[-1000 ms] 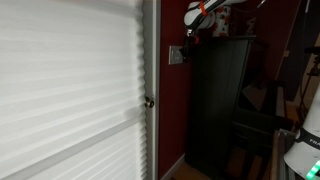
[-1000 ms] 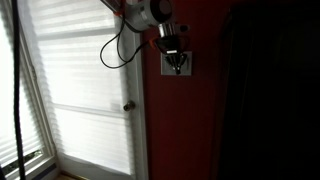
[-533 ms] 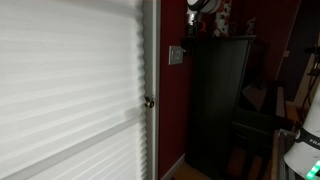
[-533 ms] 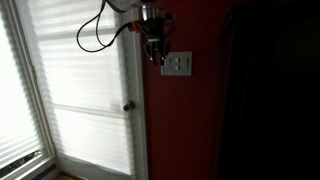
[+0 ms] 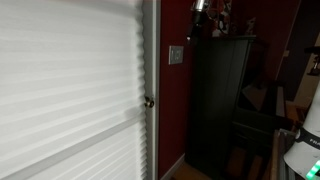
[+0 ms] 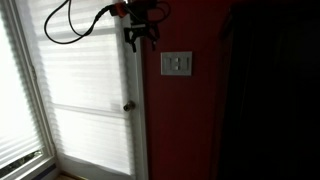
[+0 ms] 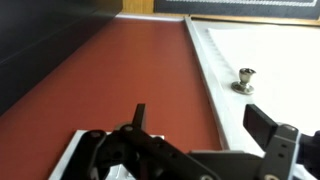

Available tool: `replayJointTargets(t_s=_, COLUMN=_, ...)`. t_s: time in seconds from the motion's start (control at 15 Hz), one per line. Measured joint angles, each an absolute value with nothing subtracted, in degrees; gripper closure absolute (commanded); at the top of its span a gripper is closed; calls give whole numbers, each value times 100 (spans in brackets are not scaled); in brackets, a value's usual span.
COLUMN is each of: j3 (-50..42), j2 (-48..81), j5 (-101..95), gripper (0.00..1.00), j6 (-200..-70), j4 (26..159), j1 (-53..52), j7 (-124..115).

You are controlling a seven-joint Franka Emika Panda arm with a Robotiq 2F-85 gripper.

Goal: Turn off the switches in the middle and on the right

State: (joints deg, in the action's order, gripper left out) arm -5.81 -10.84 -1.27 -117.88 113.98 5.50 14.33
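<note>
The switches sit in a pale wall plate (image 6: 177, 64) on the dark red wall; the same plate (image 5: 176, 55) shows small beside the door frame. The toggles are too small to read their positions. My gripper (image 6: 140, 38) hangs up and to the side of the plate, in front of the door's edge, apart from it. It is open and holds nothing. In the wrist view the two dark fingers (image 7: 262, 123) stand wide apart over the red wall and door frame, and a white corner of the plate (image 7: 78, 148) peeks out behind the gripper body.
A round metal doorknob (image 6: 128, 106) (image 7: 245, 78) sits on the white door with closed blinds (image 5: 70, 90). A tall black cabinet (image 5: 220, 100) stands close to the plate on the wall's other side. Cables (image 6: 75, 25) loop from the arm above the door.
The gripper was at the switch plate with its jaws shut. It has since drawn back, risen toward the door side and opened wide.
</note>
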Motion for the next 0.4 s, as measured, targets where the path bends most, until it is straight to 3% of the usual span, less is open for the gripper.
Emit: replayJointTargets(t_s=0.4, j3=-469, j2=-1942, j5=-433, gripper=0, j6=-12521, j4=12297, j1=519, j7=1240)
